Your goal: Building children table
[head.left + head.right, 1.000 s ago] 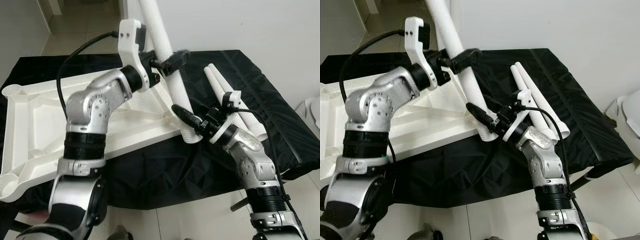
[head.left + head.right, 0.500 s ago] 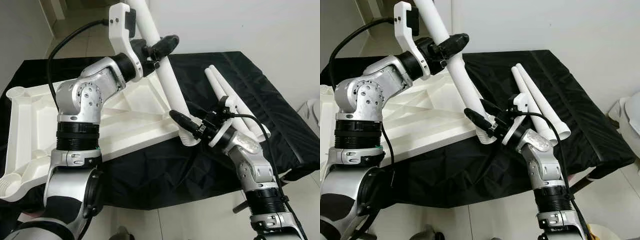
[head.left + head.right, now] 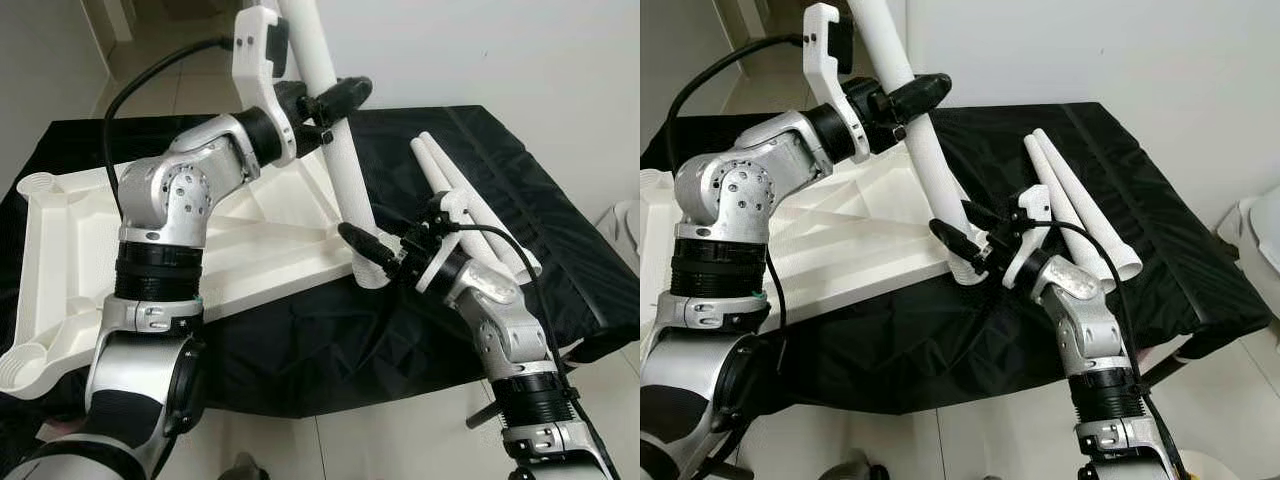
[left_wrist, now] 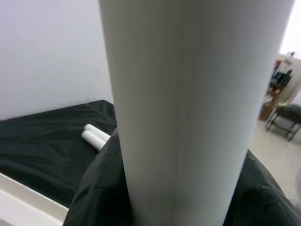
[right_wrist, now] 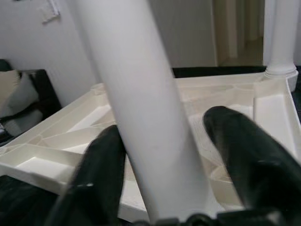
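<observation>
Left eye view: the tabletop lies upside down on the black cloth, occupying the 9 o'clock half of the scene. The leg rises tilted from the tabletop's near corner at centre toward 12 o'clock. The left gripper is clamped around the leg's upper shaft. The right gripper straddles the leg's foot at the corner socket — whether its fingers press the shaft or merely bracket it cannot be told from the right wrist view. Two spare legs lie side by side on the cloth at 3 o'clock.

Change over the last second: the left gripper has risen slightly, and the leg has swung slightly nearer upright. The foot has stayed at the corner under the right gripper.

Judgement: the step in hand is seating this leg in its socket — the upper hold gives leverage for alignment. A far leg already stands in its socket.
</observation>
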Controlling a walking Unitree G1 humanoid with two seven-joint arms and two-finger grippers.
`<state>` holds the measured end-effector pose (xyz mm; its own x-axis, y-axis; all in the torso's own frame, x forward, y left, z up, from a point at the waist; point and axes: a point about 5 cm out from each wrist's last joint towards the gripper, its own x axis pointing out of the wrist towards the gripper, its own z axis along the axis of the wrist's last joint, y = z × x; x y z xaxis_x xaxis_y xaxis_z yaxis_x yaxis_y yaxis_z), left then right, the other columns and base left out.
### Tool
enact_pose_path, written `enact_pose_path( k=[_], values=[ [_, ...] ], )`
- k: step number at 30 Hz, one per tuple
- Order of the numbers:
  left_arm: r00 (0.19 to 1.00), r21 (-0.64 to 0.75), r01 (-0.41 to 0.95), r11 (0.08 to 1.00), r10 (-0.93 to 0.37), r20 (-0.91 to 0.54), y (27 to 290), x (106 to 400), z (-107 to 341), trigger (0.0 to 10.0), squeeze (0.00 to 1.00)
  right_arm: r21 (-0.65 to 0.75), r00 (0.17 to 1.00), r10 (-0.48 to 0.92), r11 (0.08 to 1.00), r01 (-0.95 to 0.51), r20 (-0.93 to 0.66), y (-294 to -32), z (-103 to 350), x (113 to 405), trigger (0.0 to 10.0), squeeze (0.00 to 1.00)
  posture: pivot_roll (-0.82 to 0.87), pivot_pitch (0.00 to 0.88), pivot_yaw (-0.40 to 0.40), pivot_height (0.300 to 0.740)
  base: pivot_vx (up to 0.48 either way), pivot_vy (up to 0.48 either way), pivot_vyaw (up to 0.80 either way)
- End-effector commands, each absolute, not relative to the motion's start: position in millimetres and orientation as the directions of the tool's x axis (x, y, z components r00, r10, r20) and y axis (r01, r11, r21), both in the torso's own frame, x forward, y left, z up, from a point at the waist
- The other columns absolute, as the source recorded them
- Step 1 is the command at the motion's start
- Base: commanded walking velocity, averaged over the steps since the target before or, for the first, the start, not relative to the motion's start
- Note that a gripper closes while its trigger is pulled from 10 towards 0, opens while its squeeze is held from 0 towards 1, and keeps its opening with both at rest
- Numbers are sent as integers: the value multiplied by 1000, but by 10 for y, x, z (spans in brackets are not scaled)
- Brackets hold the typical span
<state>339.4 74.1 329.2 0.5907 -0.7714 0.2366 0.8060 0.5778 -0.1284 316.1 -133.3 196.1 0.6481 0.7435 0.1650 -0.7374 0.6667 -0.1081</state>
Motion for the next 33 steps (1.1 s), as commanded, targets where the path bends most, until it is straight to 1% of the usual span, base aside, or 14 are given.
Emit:
enact_pose_path(
  k=[1,5,6,8,9,10,13,16,19,30,31,32,33],
  values=[
    [541,-28,832,553,-800,261,720,3318,3394,10000,0,-102,667,730,682,-724,150,-1404,2002,3192,10000,1000,-43,7,-4,740,0,0,0],
    [530,14,833,553,-804,270,707,3268,3406,10000,0,-134,651,750,662,-737,119,-1394,2061,3199,10000,1000,-43,10,-10,740,0,0,0],
    [532,12,832,555,-803,269,699,3262,3407,10000,0,-157,656,748,663,-732,101,-1394,2073,3210,10000,1000,-44,11,-14,740,0,0,0],
    [520,21,838,545,-811,267,662,3225,3416,10000,0,-216,633,772,629,-747,58,-1365,2113,3231,10000,1000,-40,13,-20,740,0,0,0],
    [520,21,838,545,-811,267,662,3225,3416,10000,0,-216,633,772,629,-747,58,-1365,2113,3231,10000,1000,-40,13,-20,740,0,0,0],
    [513,30,842,538,-817,264,639,3208,3418,10000,0,-236,623,782,611,-756,26,-1345,2123,3249,10000,0,-38,13,-24,740,0,0,0],
    [499,54,848,528,-828,256,592,3172,3417,10000,0,-279,603,797,575,-769,-18,-1291,2159,3285,10000,0,-35,13,-30,740,0,0,0],
    [490,61,853,519,-834,254,557,3142,3405,10000,0,-291,597,802,562,-774,-38,-1246,2177,3325,10000,0,-33,12,-32,740,0,0,0],
    [484,68,854,515,-837,256,519,3111,3396,10000,0,-297,609,790,565,-770,-76,-1206,2165,3397,10000,0,-24,13,-37,740,0,0,0],
    [476,76,858,508,-842,253,492,3072,3393,10000,0,-269,614,780,570,-776,-121,-1164,2135,3464,10000,0,-7,14,-48,740,0,0,0],
    [475,80,858,508,-842,254,489,3066,3397,10000,0,-268,616,777,571,-776,-130,-1163,2127,3475,8941,0,-7,15,-48,740,0,0,0],
    [475,82,858,508,-843,254,487,3061,3400,10000,0,-264,617,775,572,-777,-137,-1163,2120,3481,9490,0,-7,15,-48,740,0,0,0],
    [475,82,858,508,-843,254,487,3061,3400,10000,0,-264,617,775,572,-777,-137,-1163,2120,3481,9490,0,-7,15,-48,740,0,0,0]
  ],
)
